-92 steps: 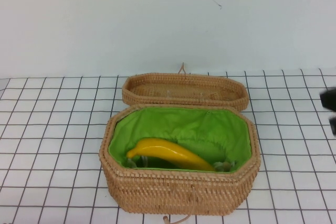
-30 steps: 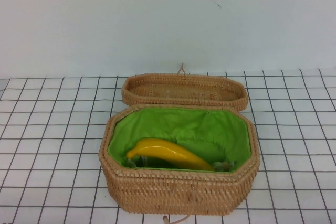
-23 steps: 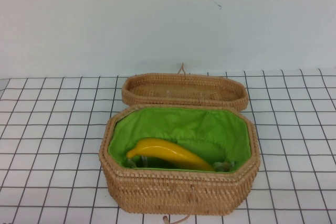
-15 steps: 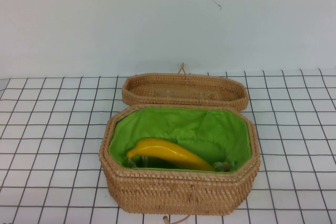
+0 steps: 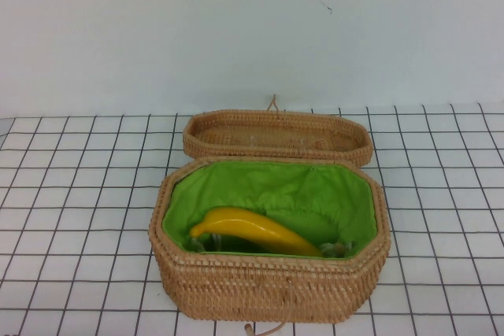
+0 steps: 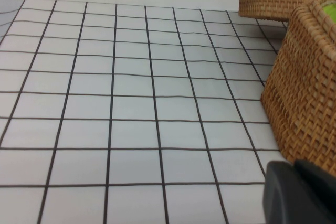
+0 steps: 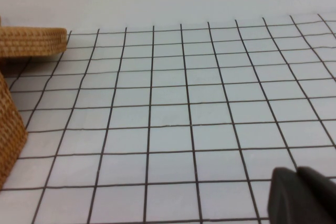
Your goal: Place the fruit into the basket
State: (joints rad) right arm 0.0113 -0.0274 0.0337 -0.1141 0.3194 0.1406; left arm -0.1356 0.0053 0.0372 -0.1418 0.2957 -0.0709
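The yellow banana point(image 5: 250, 230) lies inside the open wicker basket point(image 5: 268, 287), on its green lining point(image 5: 276, 190), along the near wall. The basket's woven lid point(image 5: 277, 136) lies open behind it. Neither gripper shows in the high view. My left gripper point(image 6: 299, 192) is shut and empty, low over the table to the left of the basket wall point(image 6: 307, 93). My right gripper point(image 7: 303, 196) is shut and empty, low over the table to the right of the basket point(image 7: 8, 129).
The table is a white surface with a black grid point(image 5: 79, 194). A pale wall point(image 5: 236, 29) stands behind the basket. The lid also shows in the left wrist view point(image 6: 273, 4) and the right wrist view point(image 7: 31, 41).
About three seconds ago the right arm showed at the high view's right edge; it has since drawn back out of that view. The banana and basket have not moved.
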